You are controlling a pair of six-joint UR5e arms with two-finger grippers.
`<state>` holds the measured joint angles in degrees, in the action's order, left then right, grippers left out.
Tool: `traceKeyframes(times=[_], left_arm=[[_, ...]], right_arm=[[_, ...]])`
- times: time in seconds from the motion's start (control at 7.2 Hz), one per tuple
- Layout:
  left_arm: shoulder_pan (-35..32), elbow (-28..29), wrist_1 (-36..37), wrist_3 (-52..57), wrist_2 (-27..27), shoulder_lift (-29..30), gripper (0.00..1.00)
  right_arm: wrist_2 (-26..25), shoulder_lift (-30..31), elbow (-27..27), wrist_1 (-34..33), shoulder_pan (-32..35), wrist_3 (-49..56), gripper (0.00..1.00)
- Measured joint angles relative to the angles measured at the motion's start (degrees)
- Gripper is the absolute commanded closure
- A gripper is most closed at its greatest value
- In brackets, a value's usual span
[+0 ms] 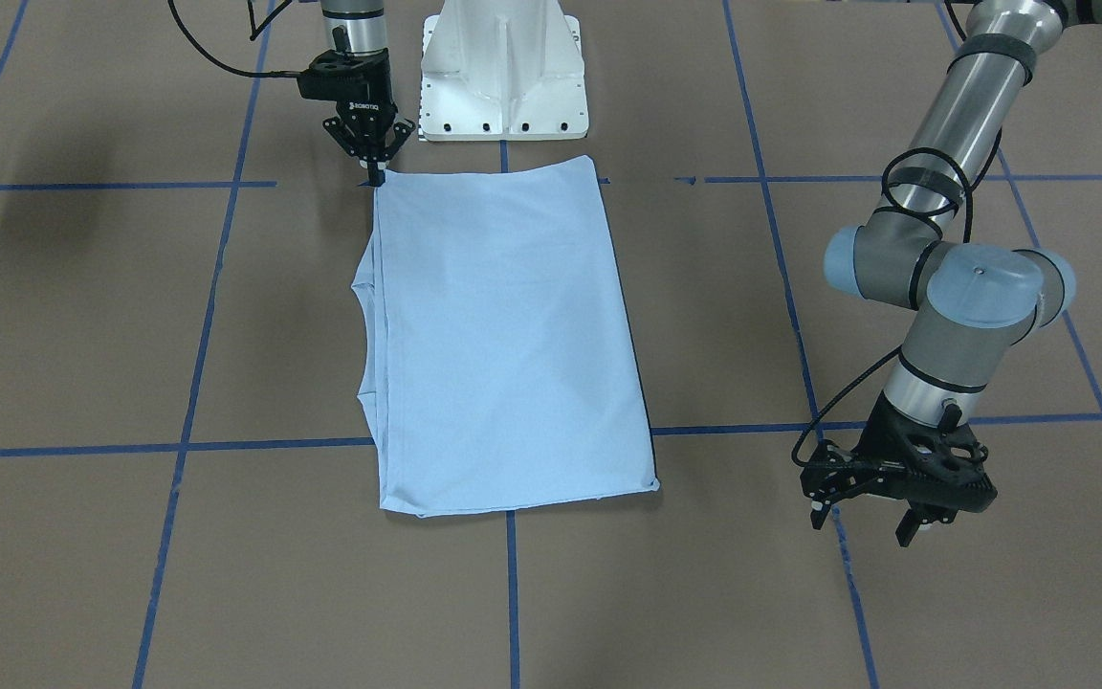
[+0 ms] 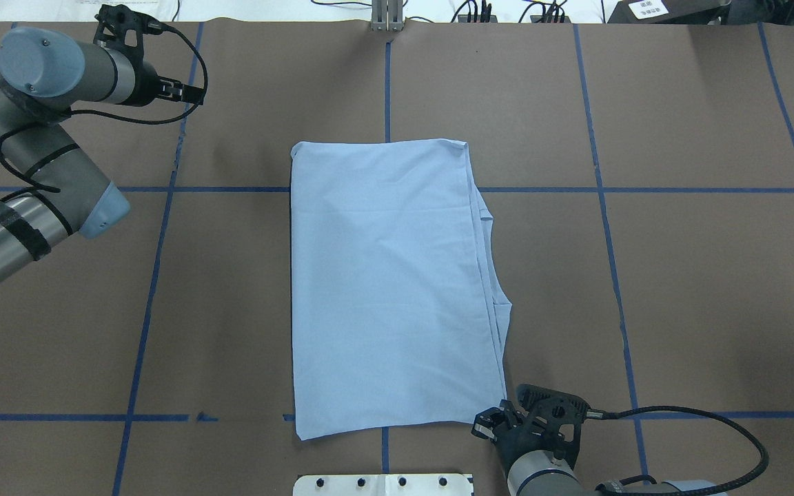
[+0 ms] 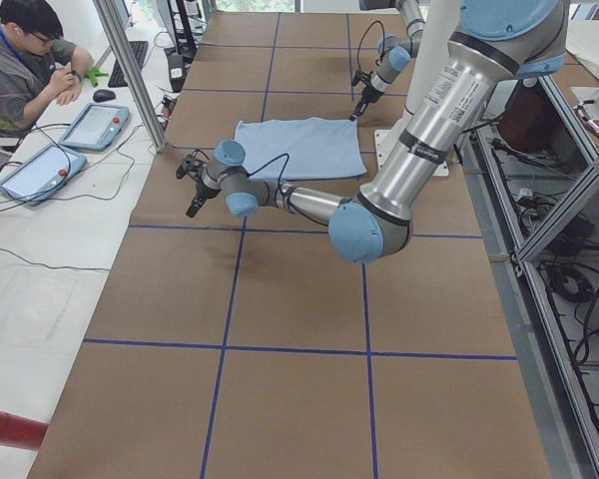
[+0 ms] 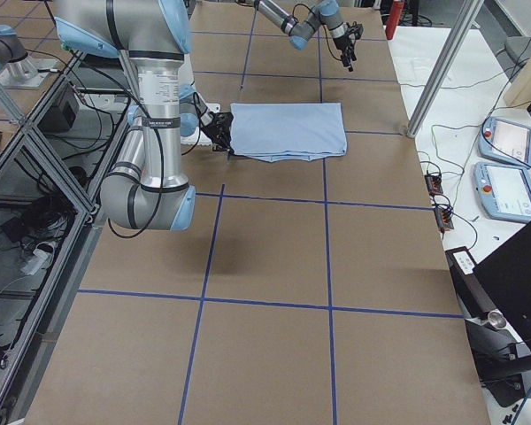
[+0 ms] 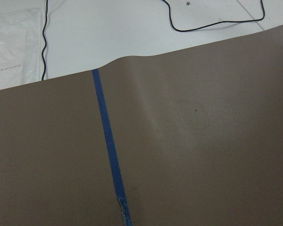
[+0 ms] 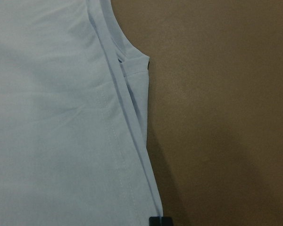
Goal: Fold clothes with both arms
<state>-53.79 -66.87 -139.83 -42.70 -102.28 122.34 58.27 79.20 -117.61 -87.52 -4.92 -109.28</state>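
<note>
The light blue T-shirt lies flat and folded into a long rectangle in the middle of the table, with a sleeve edge showing along the robot's right side. Its print and collar are hidden. My right gripper is shut, its tips pinched on the shirt's near right corner by the base; in the right wrist view the closed tips sit on the shirt's edge. My left gripper is open and empty, low over bare table far to the shirt's left at the far side.
The white pedestal base stands just behind the shirt's near edge. Blue tape lines cross the brown table cover. The left wrist view shows the cover's far edge. An operator sits at the side bench with tablets.
</note>
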Motion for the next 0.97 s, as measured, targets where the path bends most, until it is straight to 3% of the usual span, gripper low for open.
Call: traceKeyframes(times=[0.14,0.42,0.69,0.97], left_arm=[[0.06,-0.77,0.06,-0.53,-0.09,-0.01,0.0],[1.08,-6.8,0.71,-5.94,-3.11,-2.31,0.0],[7.8,-21.31,1.1,-19.01,-4.19,-10.0,0.0],[20.78,-38.69,7.41,-33.67,2.52,-17.51,0.0]], right_arm=[[0.08,-0.3,-0.64,0.48,0.4,0.25,0.0],[0.29,-0.2,-2.57,8.92,1.87,0.59,0.0],[0.19,-0.18,-3.03,14.89,4.2,-3.38,0.0],[0.26,-0.23,-2.76,15.57,6.63,-7.03,0.0]])
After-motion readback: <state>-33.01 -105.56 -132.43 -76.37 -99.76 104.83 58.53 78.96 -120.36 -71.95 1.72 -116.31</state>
